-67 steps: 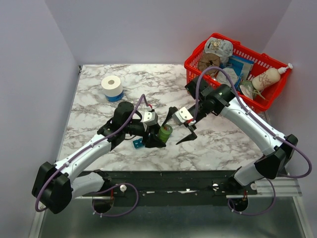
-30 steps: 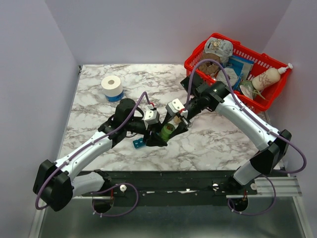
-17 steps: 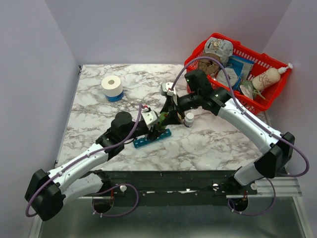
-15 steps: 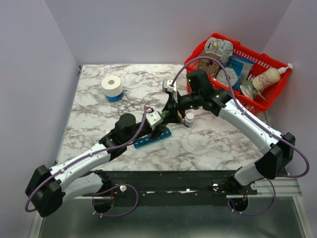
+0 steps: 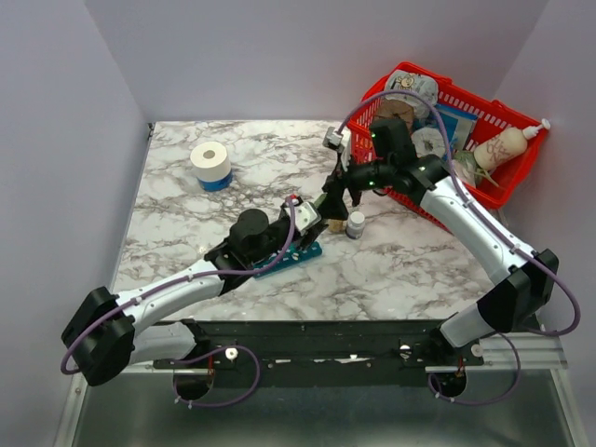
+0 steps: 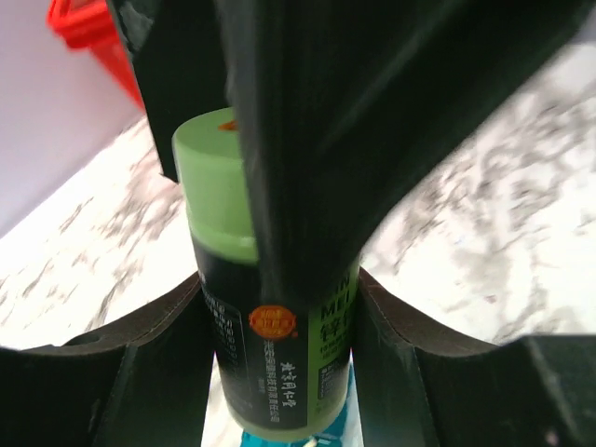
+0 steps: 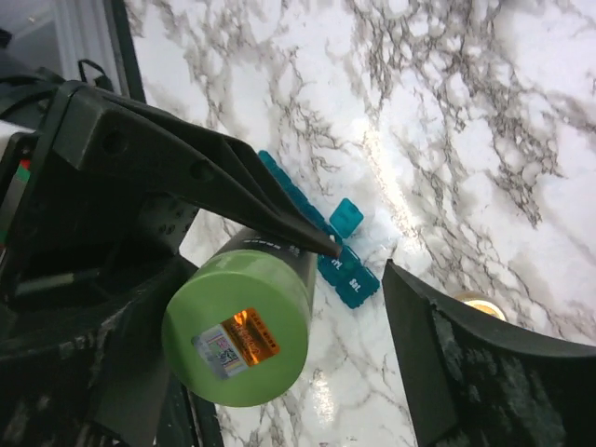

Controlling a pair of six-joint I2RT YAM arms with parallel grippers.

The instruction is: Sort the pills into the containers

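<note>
Jaws of the left gripper (image 6: 275,340) grasp a dark round bottle with a lime-green plastic end (image 6: 279,372); those of the right gripper (image 7: 358,259) are released, with the bottle's green end between them.

Toward the middle of the marble-patterned tabletop's (image 5: 168,214) near edge lies the long, narrow teal-blue plastic pill organiser (image 7: 357,279), set slantwise, with one small square lid (image 7: 346,217) standing open. The bottle is held green end uppermost, its lower end well above the organiser. One right fingertip (image 7: 307,233) is close against the bottle's side. Just right of the bottle a small white bottle stands on the tabletop. Farther back, near the far left corner, a white paper roll (image 5: 210,160) sits on a blue base, and a red mesh plastic basket (image 5: 515,179) full of packaged goods occupies the far right corner.
</note>
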